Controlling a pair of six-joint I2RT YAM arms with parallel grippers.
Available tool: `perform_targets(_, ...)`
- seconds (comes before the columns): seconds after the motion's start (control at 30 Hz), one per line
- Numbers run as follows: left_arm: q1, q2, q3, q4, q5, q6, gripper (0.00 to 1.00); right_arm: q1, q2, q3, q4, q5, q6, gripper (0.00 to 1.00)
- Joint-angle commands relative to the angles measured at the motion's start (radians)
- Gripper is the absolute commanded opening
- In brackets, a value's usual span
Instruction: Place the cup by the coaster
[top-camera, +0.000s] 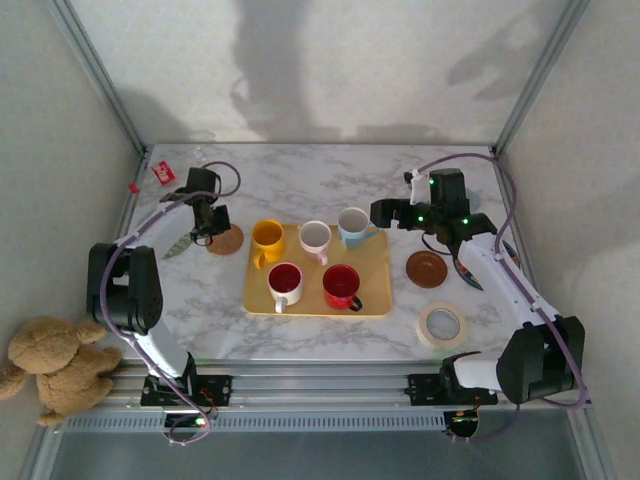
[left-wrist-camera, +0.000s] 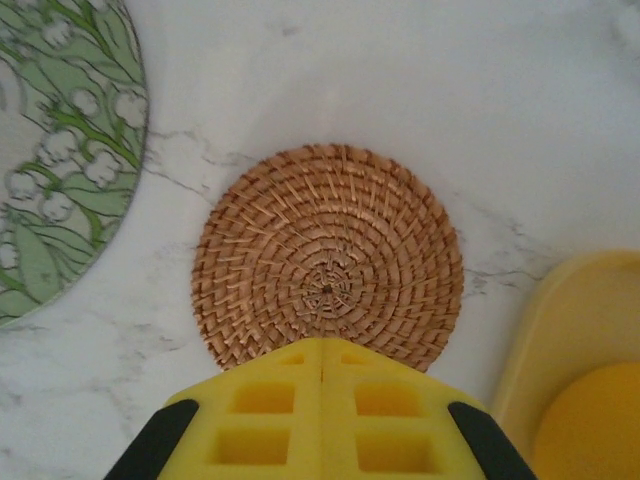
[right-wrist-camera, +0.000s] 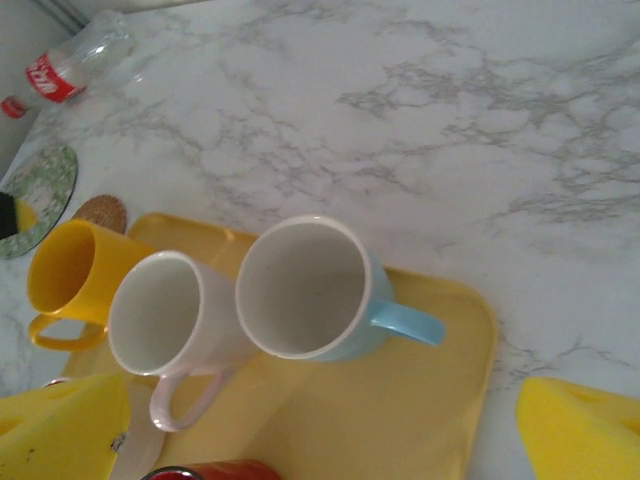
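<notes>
grasp step, probably: the blue cup (right-wrist-camera: 300, 290) is sat on the yellow tray (right-wrist-camera: 440, 400), the right end effector (top-camera: 385, 212) is spread wide near it, the left end effector (left-wrist-camera: 322, 360) is clenched empty at the wicker coaster (left-wrist-camera: 328, 258); the cup needs gripping next

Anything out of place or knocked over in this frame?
A plastic bottle lies on its side at the far left corner of the table, and a teddy bear sits off its near left edge. Cups on the tray stand upright.
</notes>
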Motion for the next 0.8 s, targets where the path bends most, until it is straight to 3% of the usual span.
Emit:
perform_targets(0.0,-0.007,0.033,0.033,0.015,0.015,0.001,0.00,0.025,0.019,0.051,0.013,-0.054,-0.029,0.99)
perform_targets(0.2,-0.007,0.096,0.044,0.009,0.019,0.019,0.00,0.042,0.046,0.068,0.042,-0.140,-0.023,0.99)
perform_targets(0.77,-0.005,0.243,0.099,0.038,-0.016,0.038,0.00,0.082,0.111,0.104,0.052,-0.086,-0.014,0.99)
